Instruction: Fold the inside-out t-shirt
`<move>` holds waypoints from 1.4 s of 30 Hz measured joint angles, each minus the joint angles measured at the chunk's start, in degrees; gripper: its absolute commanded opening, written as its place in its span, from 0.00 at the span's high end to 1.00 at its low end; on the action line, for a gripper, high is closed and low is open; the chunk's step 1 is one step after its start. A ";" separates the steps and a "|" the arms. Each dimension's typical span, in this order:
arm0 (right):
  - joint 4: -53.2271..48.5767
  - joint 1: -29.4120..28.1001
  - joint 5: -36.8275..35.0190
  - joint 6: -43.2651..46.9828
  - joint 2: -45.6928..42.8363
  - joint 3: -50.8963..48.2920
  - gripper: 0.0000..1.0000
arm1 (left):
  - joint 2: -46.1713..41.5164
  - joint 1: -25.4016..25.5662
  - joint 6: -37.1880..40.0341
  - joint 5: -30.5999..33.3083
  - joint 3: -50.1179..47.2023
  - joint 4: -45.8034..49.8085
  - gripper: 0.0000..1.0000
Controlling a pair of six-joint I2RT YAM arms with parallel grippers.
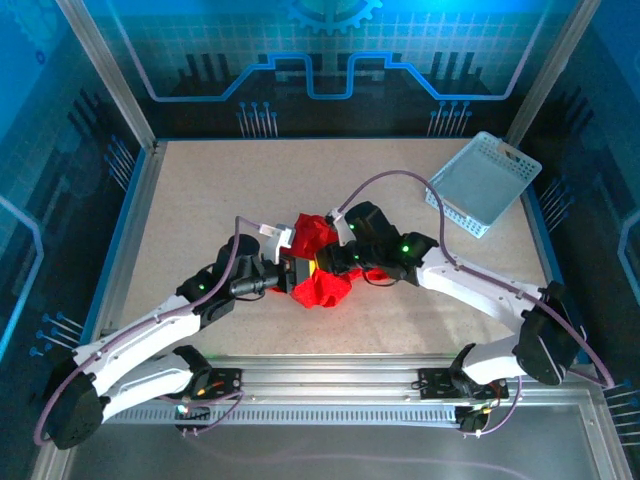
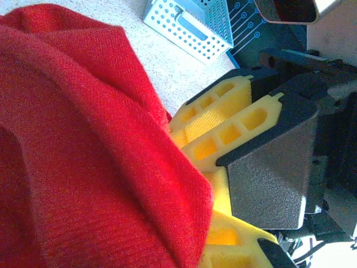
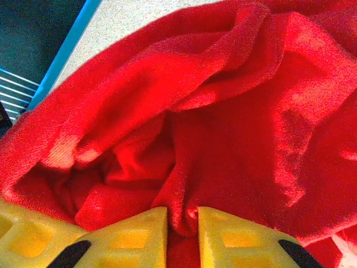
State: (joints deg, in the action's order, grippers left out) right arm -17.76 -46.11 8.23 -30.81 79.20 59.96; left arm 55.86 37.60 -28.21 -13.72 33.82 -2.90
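Observation:
The inside-out t-shirt (image 1: 322, 289) is a bright red bunched heap at the middle of the table, between both grippers. From the left, my left gripper (image 1: 297, 272) reaches into the heap. In the left wrist view red cloth (image 2: 83, 156) drapes over my left gripper (image 2: 207, 234), which is shut on the cloth; one yellow finger (image 2: 237, 241) shows and the other is hidden. Coming from the right, my right gripper (image 1: 328, 262) meets the heap. In its own view my right gripper (image 3: 183, 215) has a fold of the shirt (image 3: 223, 111) between its part-open yellow fingers.
A light blue mesh basket (image 1: 483, 183) stands tilted at the table's back right corner, also seen as the basket (image 2: 192, 25). The right gripper's yellow fingers (image 2: 223, 120) sit very near my left gripper. Bare speckled tabletop (image 1: 220, 200) lies to the left and behind the shirt.

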 measured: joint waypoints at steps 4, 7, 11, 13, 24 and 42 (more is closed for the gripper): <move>-0.04 -0.33 -0.17 -0.39 -0.74 -0.11 0.66 | 0.00 -0.07 0.00 0.81 0.00 0.00 1.00; -0.17 -0.39 -0.52 -0.66 -1.20 -0.22 0.63 | 0.00 -0.39 -0.09 1.07 0.00 0.00 1.00; -0.13 -0.50 -0.70 -0.68 -1.29 -0.68 0.64 | 0.00 -0.55 -0.37 1.27 -0.02 0.00 1.00; -0.04 -0.59 -0.61 -0.79 -1.29 -1.16 0.67 | 0.00 -0.55 -0.39 1.27 -0.02 -0.02 1.00; 0.22 -2.49 -2.21 -0.83 -1.07 -1.42 1.00 | -0.02 -0.72 -0.39 1.49 -0.02 0.00 0.93; -4.98 2.03 -11.58 -0.22 -20.48 -7.72 1.00 | -1.60 -6.40 -0.55 2.29 -0.35 0.13 0.89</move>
State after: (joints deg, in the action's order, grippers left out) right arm -22.74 -44.07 -3.36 -31.03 58.72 52.25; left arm 54.26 31.20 -28.75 -11.42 33.47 -2.76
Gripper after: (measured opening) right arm 0.061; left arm 0.120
